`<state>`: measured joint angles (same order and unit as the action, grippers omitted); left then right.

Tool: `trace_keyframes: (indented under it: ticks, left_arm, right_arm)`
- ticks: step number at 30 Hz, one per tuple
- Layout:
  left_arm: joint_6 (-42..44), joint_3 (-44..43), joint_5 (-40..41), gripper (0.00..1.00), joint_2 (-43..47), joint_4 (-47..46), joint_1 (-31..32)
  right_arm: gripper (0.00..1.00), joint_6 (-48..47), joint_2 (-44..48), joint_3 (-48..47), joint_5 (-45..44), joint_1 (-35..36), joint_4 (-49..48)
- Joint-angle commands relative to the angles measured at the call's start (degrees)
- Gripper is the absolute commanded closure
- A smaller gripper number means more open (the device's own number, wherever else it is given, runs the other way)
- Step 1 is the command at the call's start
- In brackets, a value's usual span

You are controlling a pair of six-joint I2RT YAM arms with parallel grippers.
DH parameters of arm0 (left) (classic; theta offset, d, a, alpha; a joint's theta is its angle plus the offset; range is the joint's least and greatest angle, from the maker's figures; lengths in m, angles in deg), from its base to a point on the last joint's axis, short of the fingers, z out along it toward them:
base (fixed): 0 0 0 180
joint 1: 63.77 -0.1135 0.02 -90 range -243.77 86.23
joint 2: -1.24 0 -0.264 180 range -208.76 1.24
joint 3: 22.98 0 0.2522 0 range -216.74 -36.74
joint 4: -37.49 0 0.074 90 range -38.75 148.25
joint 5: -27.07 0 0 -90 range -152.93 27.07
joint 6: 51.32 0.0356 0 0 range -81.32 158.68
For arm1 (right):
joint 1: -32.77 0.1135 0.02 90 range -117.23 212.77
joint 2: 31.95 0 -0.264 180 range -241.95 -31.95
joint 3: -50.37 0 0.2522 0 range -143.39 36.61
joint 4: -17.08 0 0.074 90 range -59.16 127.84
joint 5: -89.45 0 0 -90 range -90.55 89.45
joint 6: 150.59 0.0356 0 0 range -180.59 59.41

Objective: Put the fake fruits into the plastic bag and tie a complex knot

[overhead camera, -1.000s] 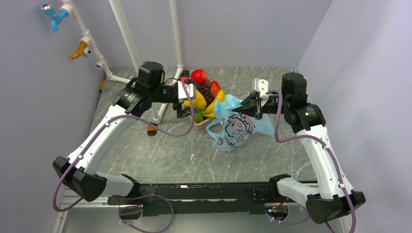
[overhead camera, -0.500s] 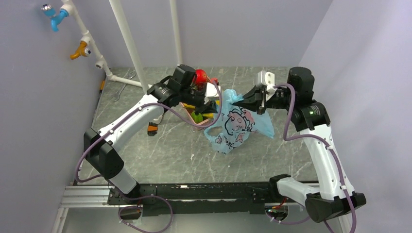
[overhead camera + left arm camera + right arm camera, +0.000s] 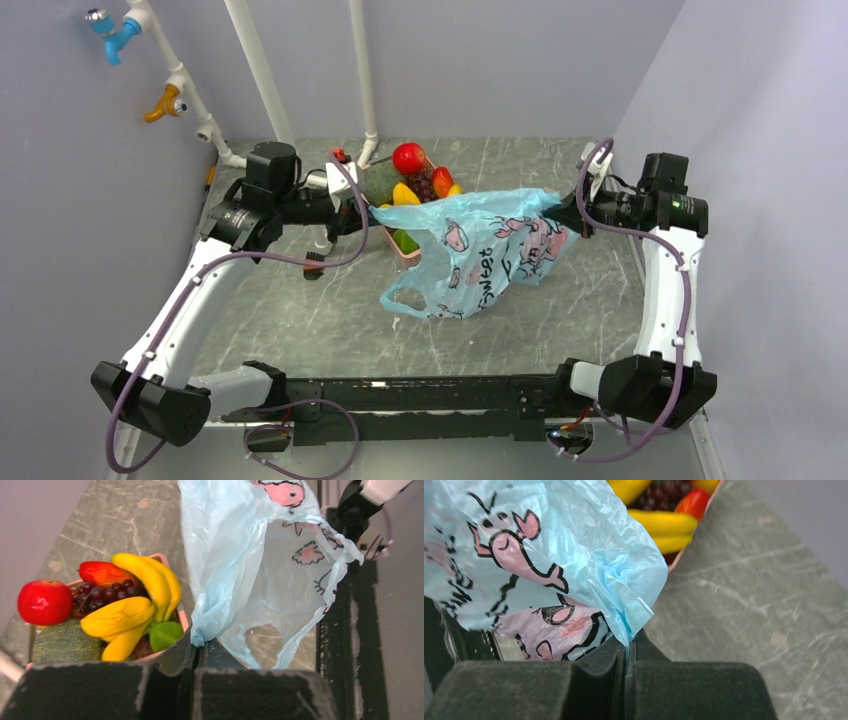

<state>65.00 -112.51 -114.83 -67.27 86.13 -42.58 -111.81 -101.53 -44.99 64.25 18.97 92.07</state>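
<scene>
1. Across the top view's middle, the plastic bag (image 3: pixel 480 250) hangs stretched between both arms.
2. Wide open a second ago, the left gripper (image 3: pixel 199 645) now pinches the bag's left edge; the right gripper (image 3: pixel 628 647) stays clamped on the right edge.
3. All fruits (image 3: pixel 415 185) remain in the pink basket (image 3: pixel 181 617), upper centre, behind the bag; loading likely starts once the mouth opens.

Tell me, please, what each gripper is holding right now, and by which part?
Both hold the plastic bag: the left gripper pinches its top edge at one side, the right gripper the top edge at the other.
</scene>
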Motion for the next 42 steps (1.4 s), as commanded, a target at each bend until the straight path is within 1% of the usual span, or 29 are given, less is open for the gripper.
trace_keyframes:
  ticks: [1, 2, 3, 4, 6, 7, 8, 9, 10, 11, 13, 15, 16, 17, 19, 20, 22, 24, 26, 29, 31, 33, 34, 35, 36, 38, 39, 41, 42]
  left_arm:
    - [-8.0, 0.4, -3.5, 1.0, -0.4, -3.0, -1.1]
    - [-10.5, 0.3, -4.5, 1.0, -0.7, -5.1, -0.4]
    - [-13.0, -0.4, -4.7, 1.0, -1.2, -6.8, 0.7]
    - [-14.8, -1.3, -4.6, 1.0, -2.0, -8.3, 2.6]
    - [-17.3, -4.1, -3.0, 1.0, -4.1, -10.1, 7.0]
    - [-18.5, -5.8, -1.6, 1.0, -6.0, -10.4, 9.4]
    - [-20.0, -7.6, -0.6, 1.0, -7.6, -10.9, 11.4]
    - [-21.3, -9.6, 0.0, 1.0, -9.4, -11.0, 13.0]
    - [-22.6, -11.9, 1.3, 1.0, -11.2, -10.6, 14.4]
    - [-24.3, -14.2, 2.7, 1.0, -13.2, -10.1, 15.5]
    - [-25.9, -17.5, 3.7, 1.0, -16.3, -9.6, 16.6]
    - [-30.1, -19.1, 6.5, 1.0, -18.3, -9.7, 17.4]
    - [-31.3, -19.8, 6.5, 1.0, -19.3, -9.8, 17.7]
    - [-32.7, -20.2, 6.8, 1.0, -20.0, -10.2, 17.8]
    - [-35.4, -20.8, 7.6, 1.0, -21.0, -11.3, 18.1]
    - [-36.2, -21.5, 8.6, 1.0, -21.5, -11.0, 18.3]
    - [-36.4, -23.8, 12.3, 1.0, -22.4, -9.1, 18.9]
    - [-36.7, -26.6, 15.1, 1.0, -23.3, -7.3, 19.3]
    - [-36.6, -28.8, 14.2, 1.0, -23.9, -6.8, 19.7]
    - [-34.2, -30.0, 13.8, 1.0, -23.5, -7.0, 21.1]
    - [-33.3, -30.4, 13.9, 1.0, -23.1, -7.2, 21.7]
    - [-33.5, -32.4, 12.8, 1.0, -23.5, -6.3, 21.7]
    - [-32.8, -33.8, 10.8, 1.0, -23.8, -5.5, 21.8]
    - [-31.9, -35.1, 9.7, 1.0, -23.9, -4.5, 21.8]
    - [-31.4, -35.9, 9.1, 1.0, -23.7, -3.9, 21.7]
    - [-29.9, -36.6, 7.8, 1.0, -22.7, -3.1, 21.1]
    - [-29.4, -36.4, 7.2, 1.0, -21.9, -2.9, 20.5]
    - [-29.0, -36.0, 5.8, 1.0, -20.6, -3.6, 18.4]
    - [-28.6, -36.4, 6.4, 1.0, -20.4, -3.0, 17.4]
  right_arm:
    - [1.0, -19.7, -1.8, 3.6, -6.4, -6.6, 13.3]
    - [1.0, -22.0, -2.9, 4.3, -7.5, -7.5, 14.9]
    - [0.97, -23.3, -4.0, 4.6, -8.8, -8.1, 15.9]
    - [0.88, -24.1, -5.0, 4.6, -10.3, -8.4, 16.7]
    - [0.61, -27.2, -6.9, 2.5, -12.1, -8.6, 20.6]
    - [0.4, -28.2, -7.4, 0.4, -12.4, -8.6, 23.3]
    - [0.21, -26.7, -7.6, -1.8, -12.0, -8.6, 23.8]
    - [0.07, -24.4, -7.5, -4.5, -11.0, -8.6, 23.8]
    - [0.03, -22.3, -7.2, -7.5, -9.6, -8.7, 24.4]
    - [0.01, -20.1, -6.7, -10.3, -7.9, -8.6, 24.4]
    - [0.0, -15.1, -5.1, -15.5, -4.5, -8.0, 23.7]
    - [0.0, -6.7, -2.9, -16.2, -3.5, -5.0, 19.8]
    - [0.0, -0.5, -1.0, -14.3, -4.9, -2.0, 15.4]
    - [0.0, 4.0, 1.1, -11.9, -8.5, 1.9, 11.1]
    - [0.0, 13.7, 5.8, -6.5, -12.0, 8.0, 0.1]
    - [0.0, 18.0, 7.8, -4.6, -13.1, 10.2, -5.5]
    - [0.0, 24.0, 9.0, -4.6, -13.9, 13.0, -11.8]
    - [0.0, 27.5, 7.3, -7.3, -13.0, 15.2, -12.9]
    - [0.01, 31.4, 6.5, -7.3, -13.8, 17.8, -16.1]
    - [0.01, 35.5, 6.7, -3.5, -20.6, 24.6, -25.7]
    - [0.01, 34.9, 5.4, -3.0, -25.7, 30.0, -28.0]
    - [0.02, 31.4, 4.2, -2.4, -29.1, 33.6, -25.8]
    - [0.06, 30.1, 4.1, -1.1, -32.2, 34.7, -26.0]
    - [0.13, 29.0, 4.4, 0.6, -34.8, 35.2, -26.4]
    - [0.24, 27.2, 5.0, 2.2, -37.4, 35.2, -26.1]
    - [0.4, 24.1, 6.8, 5.4, -41.9, 35.1, -25.0]
    - [0.47, 22.5, 8.1, 6.5, -43.3, 34.7, -23.7]
    - [0.53, 19.3, 10.9, 8.3, -42.1, 33.6, -18.8]
    - [0.57, 16.9, 12.4, 9.5, -39.6, 32.6, -16.1]
